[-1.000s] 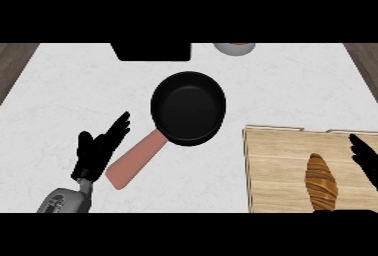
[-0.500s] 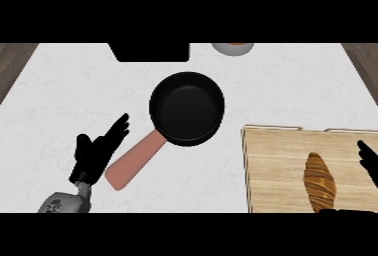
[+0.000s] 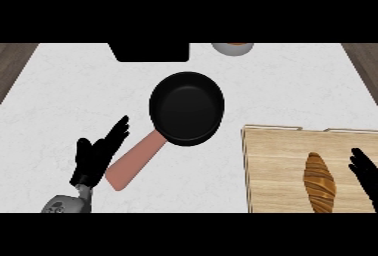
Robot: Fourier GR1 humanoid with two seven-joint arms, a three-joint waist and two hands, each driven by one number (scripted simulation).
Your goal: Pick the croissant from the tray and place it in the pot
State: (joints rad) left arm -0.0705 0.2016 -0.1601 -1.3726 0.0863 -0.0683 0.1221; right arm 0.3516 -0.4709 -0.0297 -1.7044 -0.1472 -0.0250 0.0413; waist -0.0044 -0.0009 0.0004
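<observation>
The croissant [image 3: 320, 182] lies lengthwise on the wooden tray [image 3: 277, 165] in the lower right of the frame, untouched, its lower end reaching the bottom edge of the view. Just to its right, at the right edge of the frame, the right hand [image 3: 365, 171] shows only as dark fingers pointing upward, straight and apart from the croissant, holding nothing. The black pot [image 3: 187, 107], a shallow round pan, sits at the centre of the frame on the white counter [image 3: 295, 90], with its pinkish handle [image 3: 135, 162] running down and to the left. The left hand [image 3: 96, 158] rests at the lower left just beside that handle, fingers straight and spread upward, gripping nothing. At the top edge sit a dark rectangular object [image 3: 149, 51] and, to its right, part of a pale round bowl [image 3: 233, 48].
</observation>
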